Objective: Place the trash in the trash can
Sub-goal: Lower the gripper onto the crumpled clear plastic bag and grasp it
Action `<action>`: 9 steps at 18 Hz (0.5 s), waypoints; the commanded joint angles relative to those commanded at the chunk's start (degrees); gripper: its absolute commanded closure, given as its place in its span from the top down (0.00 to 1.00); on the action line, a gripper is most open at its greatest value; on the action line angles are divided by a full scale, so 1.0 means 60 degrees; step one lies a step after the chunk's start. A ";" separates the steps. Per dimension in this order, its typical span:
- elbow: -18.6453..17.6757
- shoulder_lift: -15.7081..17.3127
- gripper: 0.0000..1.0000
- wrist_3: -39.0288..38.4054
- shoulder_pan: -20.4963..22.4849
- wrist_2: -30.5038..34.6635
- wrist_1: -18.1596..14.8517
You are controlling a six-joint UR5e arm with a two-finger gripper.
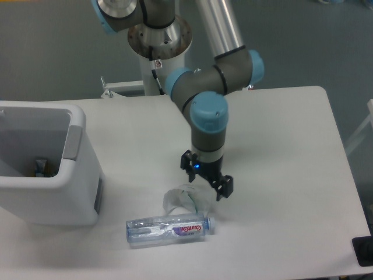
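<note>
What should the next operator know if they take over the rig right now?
Gripper: open, empty, hanging just above the wrapper's right edge.
Wrapper: crumpled on the table, touching the bottle's upper side.
Bottle: lying flat near the front edge, cap to the right.
Trash can: at the left, some item already inside.
Done: neither piece picked up yet.
Left: grasp the wrapper, drop it in the can, then the bottle.

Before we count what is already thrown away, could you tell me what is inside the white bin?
Inside the trash can, one small item with blue and orange patches lies low against the near wall. That wall hides most of the floor, so anything else there cannot be seen.
</note>
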 joint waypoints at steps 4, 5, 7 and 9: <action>0.0029 -0.0176 0.72 0.0029 -0.0103 0.0029 -0.0014; 0.0014 -0.0176 0.63 0.0044 -0.0103 0.0000 -0.0015; 0.0072 -0.0103 0.51 0.0029 -0.0103 -0.0015 -0.0058; 0.0073 -0.0001 0.19 -0.0058 -0.0118 0.0044 -0.0204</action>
